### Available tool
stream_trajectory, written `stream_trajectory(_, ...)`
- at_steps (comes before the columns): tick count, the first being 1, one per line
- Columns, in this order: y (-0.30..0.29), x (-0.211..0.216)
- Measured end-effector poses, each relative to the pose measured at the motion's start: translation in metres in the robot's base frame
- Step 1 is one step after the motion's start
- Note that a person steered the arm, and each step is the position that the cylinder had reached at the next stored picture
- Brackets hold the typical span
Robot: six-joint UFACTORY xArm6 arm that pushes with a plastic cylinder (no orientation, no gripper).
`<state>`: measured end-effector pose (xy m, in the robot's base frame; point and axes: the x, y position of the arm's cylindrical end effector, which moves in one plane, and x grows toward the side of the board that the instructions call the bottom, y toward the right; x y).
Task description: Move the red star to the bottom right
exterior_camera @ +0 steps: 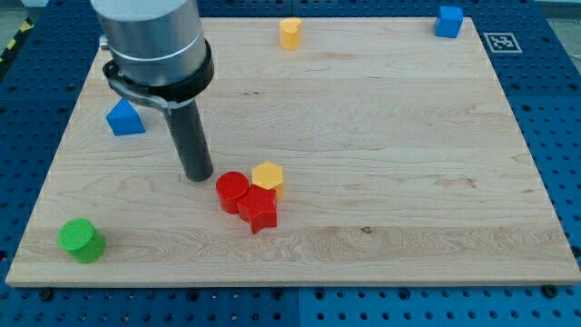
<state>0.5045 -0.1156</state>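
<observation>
The red star [260,211] lies a little left of the board's middle, toward the view's bottom. A red cylinder [232,191] touches it on its upper left and a yellow hexagonal block [268,176] touches it from above. My tip [197,175] rests on the board just left of the red cylinder, a short gap away, and up-left of the red star. The dark rod rises from it to the grey arm body at the view's top left.
A green cylinder [82,240] sits near the bottom left corner. A blue house-shaped block [124,118] is at the left. A yellow block [290,33] stands at the top edge, a blue cube [448,21] at the top right. The wooden board [408,182] ends at blue perforated table.
</observation>
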Motion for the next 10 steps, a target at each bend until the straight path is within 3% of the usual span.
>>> stream_trajectory(1, 0.002, 0.035)
stream_trajectory(3, 0.052, 0.061)
stream_trajectory(6, 0.105, 0.025)
stream_trajectory(10, 0.251, 0.043)
